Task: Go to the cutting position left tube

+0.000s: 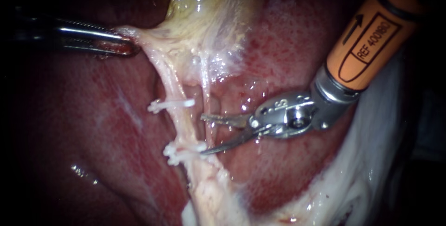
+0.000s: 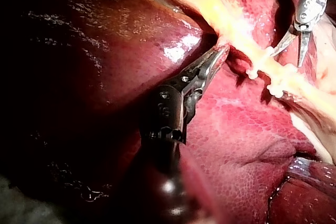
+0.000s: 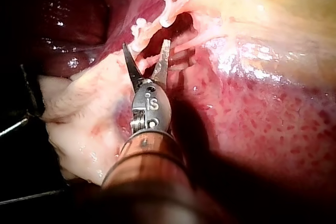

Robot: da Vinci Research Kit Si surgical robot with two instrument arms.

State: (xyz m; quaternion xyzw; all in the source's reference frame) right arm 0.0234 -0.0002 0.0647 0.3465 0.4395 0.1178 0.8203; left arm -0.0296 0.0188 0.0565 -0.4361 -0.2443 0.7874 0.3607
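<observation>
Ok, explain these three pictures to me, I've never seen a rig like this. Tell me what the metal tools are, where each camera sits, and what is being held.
This is a surgical robot at a bench, working on a pig's liver and the yellowish gallbladder. The endoscope view looks at the tissue from close up. The other two views come from a camera on each instrument's arm. The left instrument, coming in from the left, has its jaws shut on pale tissue beside the gallbladder and holds it stretched. The right instrument, on the orange shaft, ends in two blades that stand open next to the left tube. That tube carries three white clips, one higher up and two close together lower down, and the blades point at the stretch between them. I cannot tell whether they are already around it.
</observation>
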